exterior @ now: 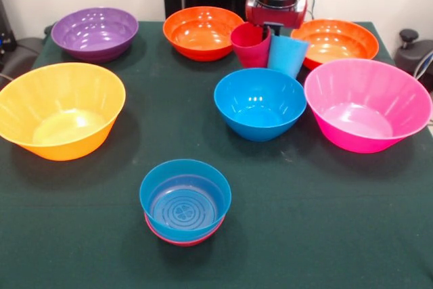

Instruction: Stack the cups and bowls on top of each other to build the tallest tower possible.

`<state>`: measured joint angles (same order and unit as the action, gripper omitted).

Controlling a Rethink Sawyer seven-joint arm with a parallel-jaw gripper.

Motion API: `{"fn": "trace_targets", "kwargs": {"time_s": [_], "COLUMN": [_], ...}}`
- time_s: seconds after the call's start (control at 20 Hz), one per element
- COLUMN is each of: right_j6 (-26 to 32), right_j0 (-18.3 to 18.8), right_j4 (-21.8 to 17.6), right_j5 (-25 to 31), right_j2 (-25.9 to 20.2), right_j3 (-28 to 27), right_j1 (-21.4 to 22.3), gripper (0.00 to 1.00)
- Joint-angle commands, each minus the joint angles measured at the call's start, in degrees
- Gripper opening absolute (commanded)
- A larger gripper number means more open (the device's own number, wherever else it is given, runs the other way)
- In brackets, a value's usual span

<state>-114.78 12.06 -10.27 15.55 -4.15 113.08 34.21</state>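
Small blue bowl point(185, 199) sitting nested in small red bowl point(183, 238) near front, red cup point(250, 44) and light blue cup point(287, 55) standing side by side, purple point(95, 32), two orange point(202, 32) point(335, 40), mid blue point(260, 102), pink point(367, 103), yellow-orange point(59, 109) bowls lying upright, apart.

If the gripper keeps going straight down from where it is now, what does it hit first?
Most likely the table, with the bottoms of the crimson cup and the light blue cup: the gripper holds both by their walls. Depth is unclear from this one view.

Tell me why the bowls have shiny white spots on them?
Front view: room light glares off the glossy plastic, brightest inside the yellow-orange bowl and the pink bowl, fainter in the mid-sized blue bowl; soft shadows fall on the green table beside each bowl.
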Motion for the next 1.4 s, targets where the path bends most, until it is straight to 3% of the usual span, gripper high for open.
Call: {"fn": "trace_targets", "kwargs": {"time_s": [0.05, 0.8, 1.4], "right_j6": [-2.82, 0.40, 1.90], "right_j0": [-0.17, 2.04, 3.78], "right_j4": [3.26, 4.25, 3.14], "right_j5": [10.42, 23.55, 32.47], "right_j2": [-5.20, -6.64, -7.85], "right_j3": [-4.44, -7.39, -13.93], "right_j1": [3.88, 8.31, 8.10], "gripper": [0.00, 0.00, 0.00]}}
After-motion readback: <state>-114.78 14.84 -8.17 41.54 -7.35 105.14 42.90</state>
